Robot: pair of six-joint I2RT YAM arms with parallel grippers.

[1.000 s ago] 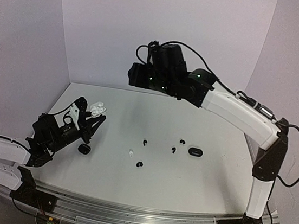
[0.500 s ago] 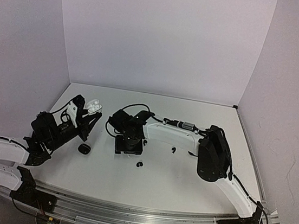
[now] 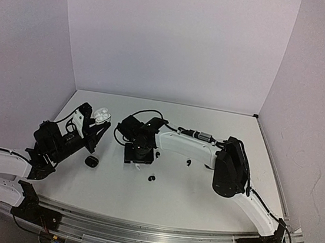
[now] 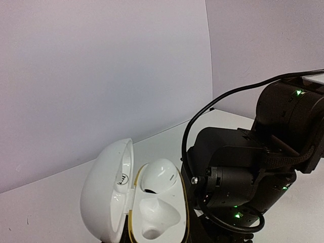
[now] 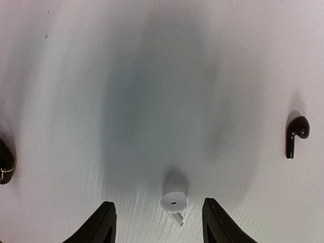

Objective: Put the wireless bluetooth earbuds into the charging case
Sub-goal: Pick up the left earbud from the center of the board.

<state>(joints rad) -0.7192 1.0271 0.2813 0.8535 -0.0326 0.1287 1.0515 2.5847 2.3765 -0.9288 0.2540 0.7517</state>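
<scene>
The left gripper (image 3: 98, 119), at the left of the overhead view, clenches one white charging case (image 4: 152, 215), its lid swung open. One white bud appears seated in the upper well, though the angle leaves that unsure. At centre, the right gripper (image 5: 157, 203) hangs low over the table (image 3: 200, 203), jaws spread either side of one white earbud (image 5: 173, 201), clear of both fingers. A black earbud (image 3: 152, 178) lies below it, a second black earbud (image 3: 188, 162) to its right. One black case (image 3: 92, 161) sits lower left.
</scene>
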